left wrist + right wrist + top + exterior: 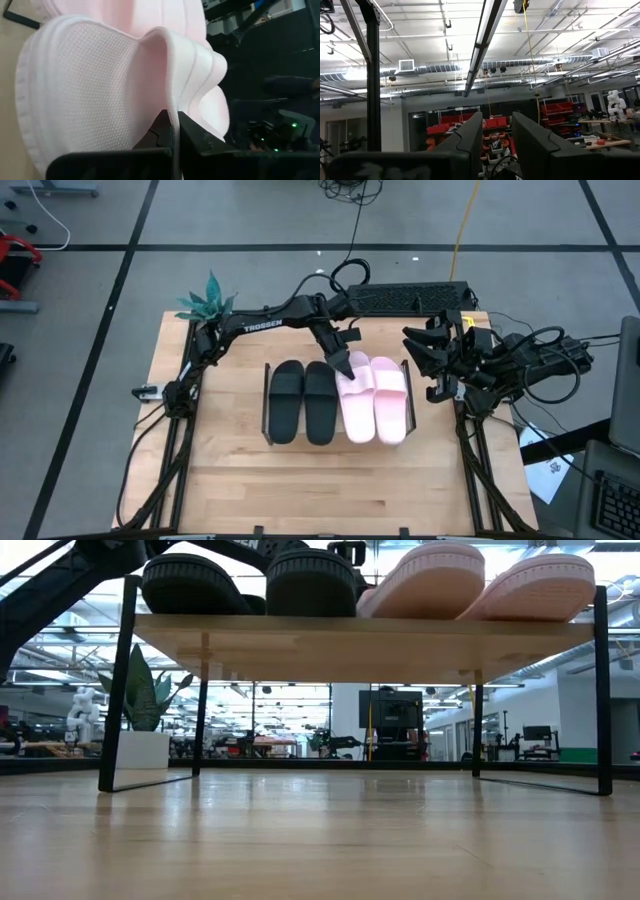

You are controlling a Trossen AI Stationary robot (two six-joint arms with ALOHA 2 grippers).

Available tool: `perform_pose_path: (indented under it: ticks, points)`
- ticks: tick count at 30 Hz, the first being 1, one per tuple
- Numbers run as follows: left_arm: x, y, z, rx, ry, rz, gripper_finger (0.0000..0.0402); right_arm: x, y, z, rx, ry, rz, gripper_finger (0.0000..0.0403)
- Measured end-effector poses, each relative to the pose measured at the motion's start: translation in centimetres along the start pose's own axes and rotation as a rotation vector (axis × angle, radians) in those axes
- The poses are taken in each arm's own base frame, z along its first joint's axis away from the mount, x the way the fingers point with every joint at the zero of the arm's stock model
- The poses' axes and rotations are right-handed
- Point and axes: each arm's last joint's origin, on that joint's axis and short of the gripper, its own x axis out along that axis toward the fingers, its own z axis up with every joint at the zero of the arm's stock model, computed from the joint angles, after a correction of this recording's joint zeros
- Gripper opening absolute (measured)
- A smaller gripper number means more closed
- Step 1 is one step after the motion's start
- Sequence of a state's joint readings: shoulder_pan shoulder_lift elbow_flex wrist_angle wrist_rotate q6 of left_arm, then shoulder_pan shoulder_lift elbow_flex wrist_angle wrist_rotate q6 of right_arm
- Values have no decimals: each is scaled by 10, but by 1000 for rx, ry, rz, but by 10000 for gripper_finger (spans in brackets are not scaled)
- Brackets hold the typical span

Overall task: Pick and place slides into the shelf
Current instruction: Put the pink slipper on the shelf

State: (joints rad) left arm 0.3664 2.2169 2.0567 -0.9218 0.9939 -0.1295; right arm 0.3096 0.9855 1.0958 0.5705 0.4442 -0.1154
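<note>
Pinching the strap edge of the inner pink slide (356, 393), the left gripper (342, 366) is clamped shut on it, which lets it seat that sandal squarely. All four slides lie side by side on the shelf (266, 404), black pair (302, 402) beside pink. Room between neighbours is tight. The right gripper (432, 352) waits beside the shelf, fingers slightly apart, empty.

Left gripper (172, 131) pinches the pale pink slide's (100, 85) strap edge

two black jointed arms (270, 320), white "trossen" lettering, black cables along them.
</note>
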Motion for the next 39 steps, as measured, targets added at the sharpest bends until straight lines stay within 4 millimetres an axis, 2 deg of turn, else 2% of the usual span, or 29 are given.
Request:
perform_pose_path:
  ticks: [17,30,39]
  points:
    - [4,1,-3,7,15,98,0,0,0,0,-2,0,0,93]
    - [19,-6,-9,56,64,261,0,0,0,0,-2,0,-2,93]
    - [24,-10,-9,113,71,297,0,2,1,-4,-6,10,-3,93]
